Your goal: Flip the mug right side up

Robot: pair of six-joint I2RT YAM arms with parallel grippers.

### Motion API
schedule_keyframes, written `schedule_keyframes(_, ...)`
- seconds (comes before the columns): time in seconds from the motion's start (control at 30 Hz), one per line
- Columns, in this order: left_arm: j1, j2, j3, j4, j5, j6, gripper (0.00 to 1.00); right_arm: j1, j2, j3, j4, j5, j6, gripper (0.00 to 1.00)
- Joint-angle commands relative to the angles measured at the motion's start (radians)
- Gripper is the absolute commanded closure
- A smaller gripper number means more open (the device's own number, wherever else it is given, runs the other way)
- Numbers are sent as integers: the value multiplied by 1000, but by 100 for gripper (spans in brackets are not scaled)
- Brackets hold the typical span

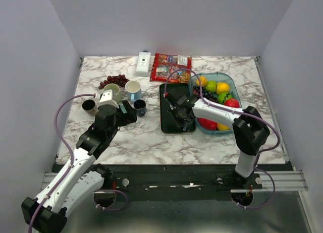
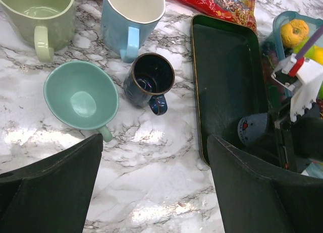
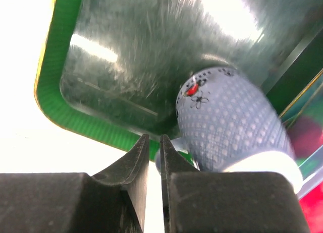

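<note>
From the top, shows the right gripper (image 1: 180, 114) low in the tray (image 1: 162, 107), and the left gripper (image 1: 127, 114) at its 9 o'clock above the table (image 1: 227, 137). From the left wrist, shows the left gripper spread wide and holding nothing, with the mug (image 2: 252, 129) tipped in the tray at 3 o'clock. From the right wrist, shows the right gripper pinched to a slit on what looks like the mug's handle, base toward 11 o'clock, rim toward 5 o'clock.

Mugs, six: pale green mug (image 2: 38, 13), light blue mug (image 2: 115, 28), dark blue mug (image 2: 149, 79), teal mug (image 2: 81, 94), brown mug (image 1: 91, 106), grey dotted mug (image 3: 227, 122).
Dark tray (image 2: 227, 76), one.
Blue fruit tub (image 1: 222, 74), one.
Red snack bag (image 1: 170, 67), one.
White box (image 1: 144, 63), one.
Bunch of dark grapes (image 1: 115, 80), one.
Fruit pieces (image 1: 211, 85) in tub: several, count unclear.
</note>
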Motion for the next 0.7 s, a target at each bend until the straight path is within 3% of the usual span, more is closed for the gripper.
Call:
schedule_keyframes(0.0, 5, -6, -12, 29, 31, -6, 8, 14, -89, -97, 65, 60, 91, 77)
schedule_keyframes(0.17, 5, -4, -17, 36, 40, -9, 8, 20, -212, -210, 122, 97, 177, 70)
schedule_keyframes(0.2, 5, -4, -17, 36, 40, -9, 8, 22, -232, -220, 130, 103, 190, 60)
schedule_keyframes(0.33, 7, -9, -18, 35, 41, -11, 8, 22, -309, -247, 127, 129, 241, 46)
schedule_keyframes(0.67, 5, -14, -18, 32, 40, -11, 8, 22, -275, -235, 68, 241, 278, 45)
